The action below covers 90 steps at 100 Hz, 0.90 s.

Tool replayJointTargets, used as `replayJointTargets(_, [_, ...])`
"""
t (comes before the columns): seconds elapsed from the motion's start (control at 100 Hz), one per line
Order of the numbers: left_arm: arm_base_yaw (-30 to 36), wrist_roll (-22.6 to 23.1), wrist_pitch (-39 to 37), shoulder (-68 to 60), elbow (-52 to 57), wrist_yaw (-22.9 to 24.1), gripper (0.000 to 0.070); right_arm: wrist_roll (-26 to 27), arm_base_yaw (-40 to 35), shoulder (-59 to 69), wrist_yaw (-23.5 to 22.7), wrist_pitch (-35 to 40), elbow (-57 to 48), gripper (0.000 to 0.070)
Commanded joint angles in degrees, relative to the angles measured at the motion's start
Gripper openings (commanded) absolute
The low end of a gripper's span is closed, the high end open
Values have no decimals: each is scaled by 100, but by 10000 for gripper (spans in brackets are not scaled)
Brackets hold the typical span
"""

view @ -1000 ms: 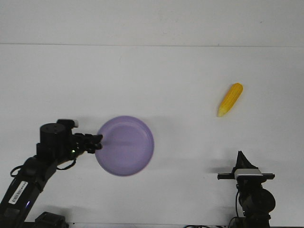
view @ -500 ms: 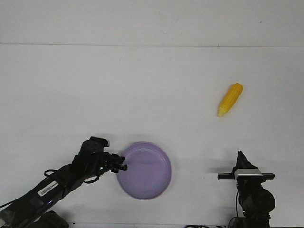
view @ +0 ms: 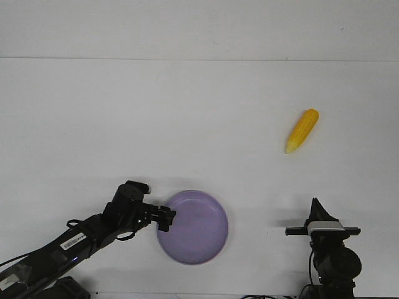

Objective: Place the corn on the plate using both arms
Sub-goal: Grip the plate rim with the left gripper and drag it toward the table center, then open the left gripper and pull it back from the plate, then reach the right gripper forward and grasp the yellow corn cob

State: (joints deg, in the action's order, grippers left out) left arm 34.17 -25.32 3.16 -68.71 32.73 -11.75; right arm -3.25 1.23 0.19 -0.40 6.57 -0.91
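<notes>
Left pincer at plate rim, grip unclear — round, shallow, lavender; corn yellow-orange, pale-tipped, well apart.

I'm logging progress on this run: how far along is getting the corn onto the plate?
Early. Done: nothing with the corn, which lies alone on the table's far right, away from both arms. In hand: the left gripper is at the left rim of the plate, near the table's front edge; whether its fingers grip the rim is unclear. Left: the right gripper sits idle and must fetch the corn.
</notes>
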Motion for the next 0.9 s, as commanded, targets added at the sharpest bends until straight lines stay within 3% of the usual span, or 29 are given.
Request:
replayJointTargets(0.0, [33,111,-66,7,59,17,544,-66,13,-11,-2,-57,17,12])
replayJointTargets(0.28, [-52,584,-96,1512,286,382,543,-66,13,-13,-2,-57,17,12])
replayJointTargets(0.4, [-52,625,365,2590,284,638,543,-31,11,-11,-70,-133,17,12])
replayJointTargets(0.59, [-52,664,1687,4065,249,1110,540,1220,11,-13,-573,-177,17,12])
replayJointTargets(0.74, [-52,645,2417,4819,243,1331,539,2269,11,-11,-645,-1108,-57,3])
replayJointTargets(0.82, [-50,562,2505,5023,240,1333,539,2575,13,50,-142,-968,-505,1])
replayJointTargets(0.89, [-52,529,2505,5101,240,1342,539,2426,9,433,184,-632,-1054,26])
